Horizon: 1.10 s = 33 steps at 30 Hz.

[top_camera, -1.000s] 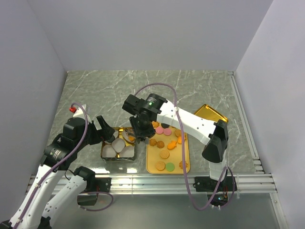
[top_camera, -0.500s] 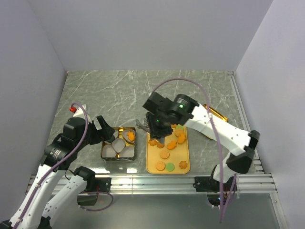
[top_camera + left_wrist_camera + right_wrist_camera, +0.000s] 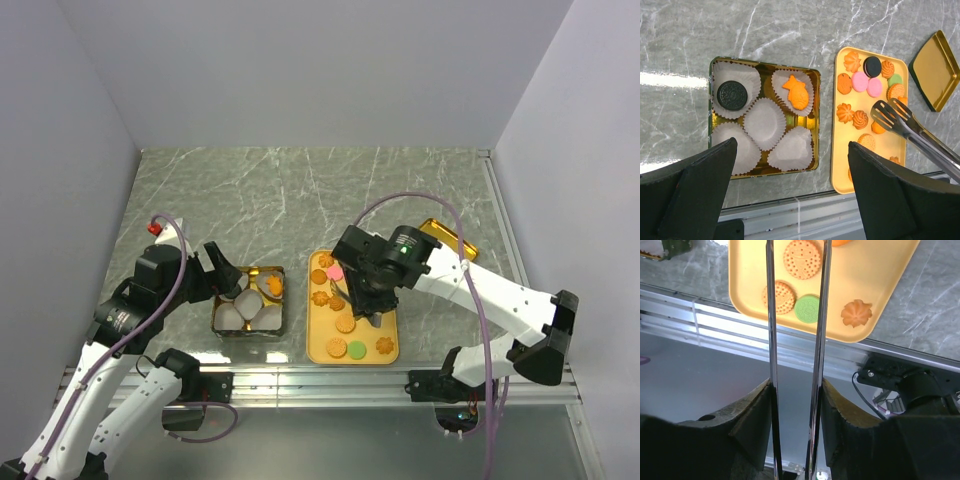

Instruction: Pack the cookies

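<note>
Right gripper (image 3: pixel 795 390): fingers (image 3: pixel 754 415) clamped on the outside of a pair of metal tongs (image 3: pixel 892 118). The two arms of the tongs run parallel with a gap between them. The slotted tips are parted and hang over the yellow tray (image 3: pixel 842 176), above the orange pieces at its middle; I cannot tell whether they touch any. Left gripper (image 3: pixel 791 145): fingers spread wide and holding nothing, poised above the gold tin (image 3: pixel 814 120). The tin holds white paper cups (image 3: pixel 764 123). The far-left cup has a dark chocolate disc (image 3: pixel 732 95) in it, and the far-right cup has an orange fish-shaped biscuit (image 3: pixel 795 92). The other cups show only paper. The rest of the cookies (image 3: pixel 860 81) lie loose on the tray, just right of the tin. Pink, dark, green and orange flower shapes sit at the far end, and tan rounds, a green one and another flower sit at the near end. The tin's lid (image 3: pixel 447 238) lies flat beyond the tray's far-right corner, partly behind the right arm. The table (image 3: pixel 300 190) is grey-green marble print with white veins, and light glares off it near the tin. An aluminium rail (image 3: pixel 320 378) edges the near side. Plain pale walls (image 3: pixel 300 70) close off the left, back and right, so the room reads as a bare box. Purple cables loop off both arms.
</note>
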### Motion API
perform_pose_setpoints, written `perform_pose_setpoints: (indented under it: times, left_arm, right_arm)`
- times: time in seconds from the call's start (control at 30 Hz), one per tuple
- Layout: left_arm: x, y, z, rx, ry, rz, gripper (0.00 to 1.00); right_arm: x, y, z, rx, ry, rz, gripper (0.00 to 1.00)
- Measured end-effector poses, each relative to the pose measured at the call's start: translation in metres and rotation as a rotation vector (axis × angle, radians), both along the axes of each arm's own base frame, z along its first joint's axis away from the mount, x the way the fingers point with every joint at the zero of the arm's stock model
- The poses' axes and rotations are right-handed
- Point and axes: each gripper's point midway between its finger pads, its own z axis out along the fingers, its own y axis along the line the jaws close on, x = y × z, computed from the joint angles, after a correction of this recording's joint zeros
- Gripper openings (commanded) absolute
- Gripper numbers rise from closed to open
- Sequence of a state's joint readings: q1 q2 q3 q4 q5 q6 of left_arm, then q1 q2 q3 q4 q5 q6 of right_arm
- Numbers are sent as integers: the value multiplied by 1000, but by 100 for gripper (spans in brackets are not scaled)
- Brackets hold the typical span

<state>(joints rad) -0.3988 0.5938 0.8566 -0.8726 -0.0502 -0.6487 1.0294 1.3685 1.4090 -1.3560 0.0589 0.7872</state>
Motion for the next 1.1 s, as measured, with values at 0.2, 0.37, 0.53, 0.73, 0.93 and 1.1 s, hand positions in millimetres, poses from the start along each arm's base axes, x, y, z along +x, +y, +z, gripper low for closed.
perform_pose_setpoints:
  times: [0.2,0.37,0.53,0.73,0.93,1.1]
  left_arm:
    - [0,0,0,0,0,0,99]
    - [0,0,0,0,0,0,100]
    - [0,0,0,0,0,0,100]
    - [0,0,0,0,0,0,99]
    - [0,0,0,0,0,0,99]
    - [0,0,0,0,0,0,100]
  right_arm:
    - [-4,-7,-7,-11,9,-22,48]
    - [-9,-14,-12,-17,20,-50,50]
    - [-14,-20,-16,-16,28,-74,51]
    - [-19,-27,-21,-22,38,-96,51]
    - [-24,-31,-28,-39,57,-108,51]
    - [-24,-31,-28,-38,59,-109,51]
